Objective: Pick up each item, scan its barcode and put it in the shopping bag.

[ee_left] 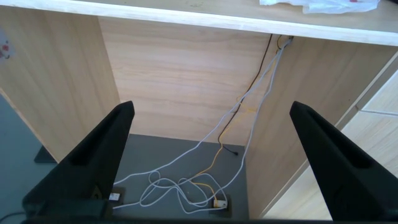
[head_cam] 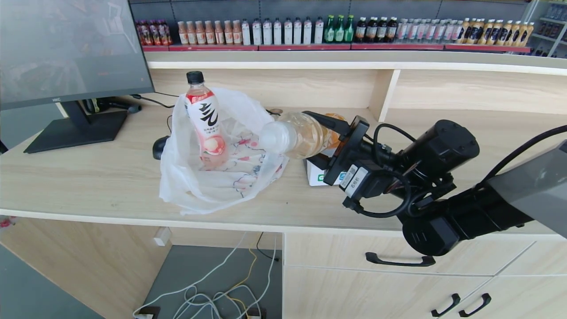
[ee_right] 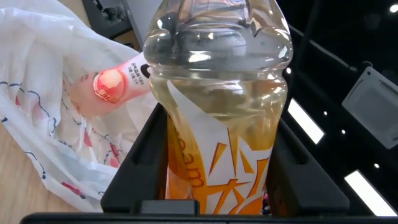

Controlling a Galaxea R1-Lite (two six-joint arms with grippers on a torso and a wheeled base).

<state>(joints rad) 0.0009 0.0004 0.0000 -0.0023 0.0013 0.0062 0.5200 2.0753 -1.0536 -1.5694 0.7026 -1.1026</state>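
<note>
R gripper (head_cam: 319, 137) holds amber bottle (head_cam: 297, 135) sideways above the surface (head_cam: 88, 186), just right of shopping bag (head_cam: 221, 181).
Bag: thin soft film, slumped open mid-surface, no stiffness. Mouth prob. folds if bumped, so best entered from above. Amber bottle: looks full, so fairly heavy. Rigid plastic w/ smooth, slippery label. R fingers (ee_right: 137, 168) clamp it from both sides round the labelled mid-body, clear rounded end pointing left toward bag; sound hold, near balance pt. L gripper (ee_left: 211, 168): low, below near edge of surface, fingers spread wide, nothing btw them. Pink bottle (head_cam: 206, 128): upright inside bag, far-left part. Tall & narrow, likely tips if nudged. Small white box (head_cam: 315, 177): on surface under held bottle. Prob. light, stiff, take by its sides.
</note>
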